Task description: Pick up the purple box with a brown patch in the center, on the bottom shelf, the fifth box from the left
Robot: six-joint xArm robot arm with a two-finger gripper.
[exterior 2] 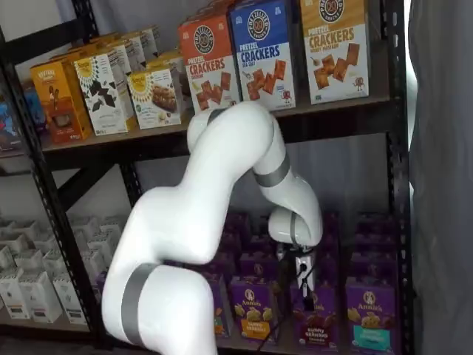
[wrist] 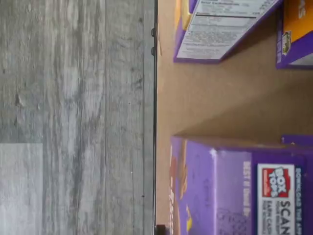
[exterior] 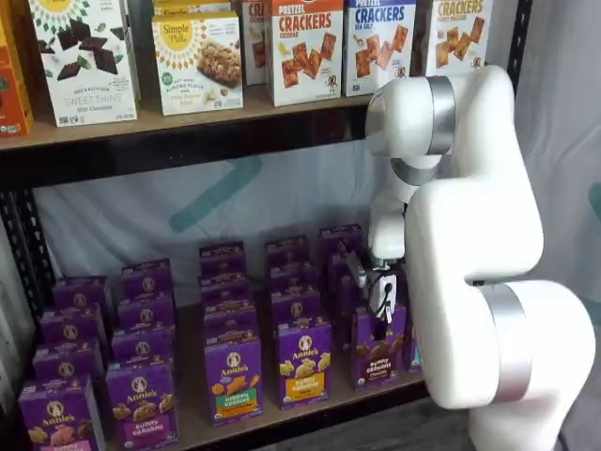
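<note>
I had the tool (exterior: 380, 315) down at the purple box (exterior: 377, 355), which stood at the front of the bottom shelf (exterior: 310, 406), right of a yellow-band carton (exterior: 303, 362). I could not tell whether the fingers stood apart or together. Approach looked mostly done; the lift remained.

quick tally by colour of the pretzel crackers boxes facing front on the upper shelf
red-orange box: 1
blue box: 1
yellow-orange box: 1
total: 3
</note>
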